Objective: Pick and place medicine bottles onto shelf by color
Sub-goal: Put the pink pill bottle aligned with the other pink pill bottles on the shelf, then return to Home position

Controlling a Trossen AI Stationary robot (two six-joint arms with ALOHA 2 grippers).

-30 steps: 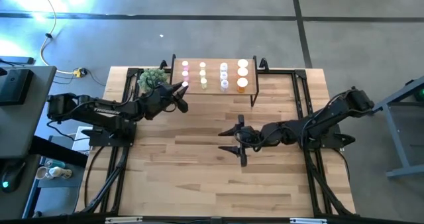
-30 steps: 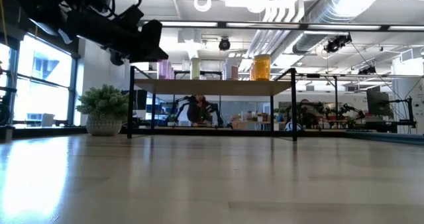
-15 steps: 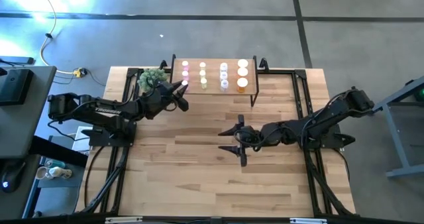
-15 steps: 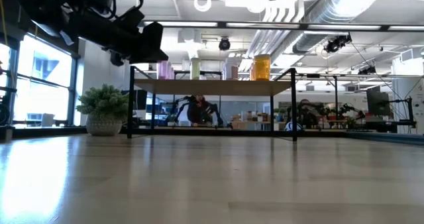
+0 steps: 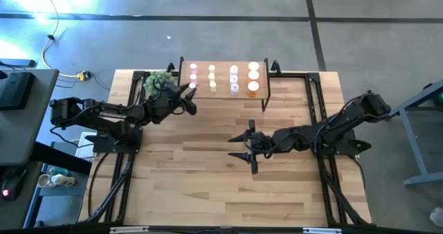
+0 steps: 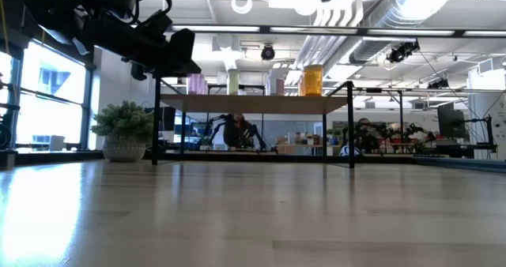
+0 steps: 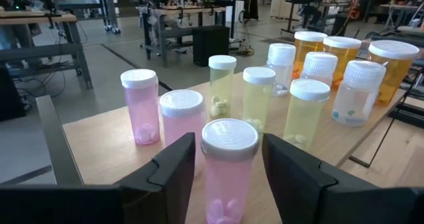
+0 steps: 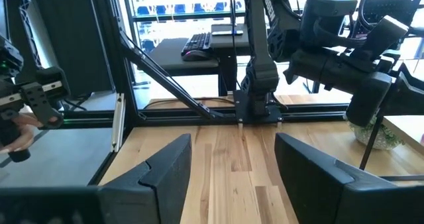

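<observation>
The shelf point(image 5: 223, 82) stands at the table's far edge and carries medicine bottles in rows by colour: pink point(image 7: 140, 105), yellow-green point(image 7: 258, 98), clear point(image 7: 320, 68) and orange point(image 7: 394, 61). My left gripper point(image 5: 190, 90) is at the shelf's near left corner. Its fingers stand on either side of the nearest pink bottle point(image 7: 228, 177), level with its white cap point(image 7: 230, 136). A narrow gap shows on each side. The bottle is upright; its foot is out of view. My right gripper point(image 5: 248, 146) is open and empty over the table's middle.
A small potted plant point(image 5: 158, 82) stands just left of the shelf, close by my left gripper. Black frame rails point(image 5: 124, 165) run along the table's left and right sides. The bare wooden tabletop point(image 5: 208, 185) stretches from the shelf to the near edge.
My left gripper has sunk a little at the shelf's near left corner. My right arm has kept still.
</observation>
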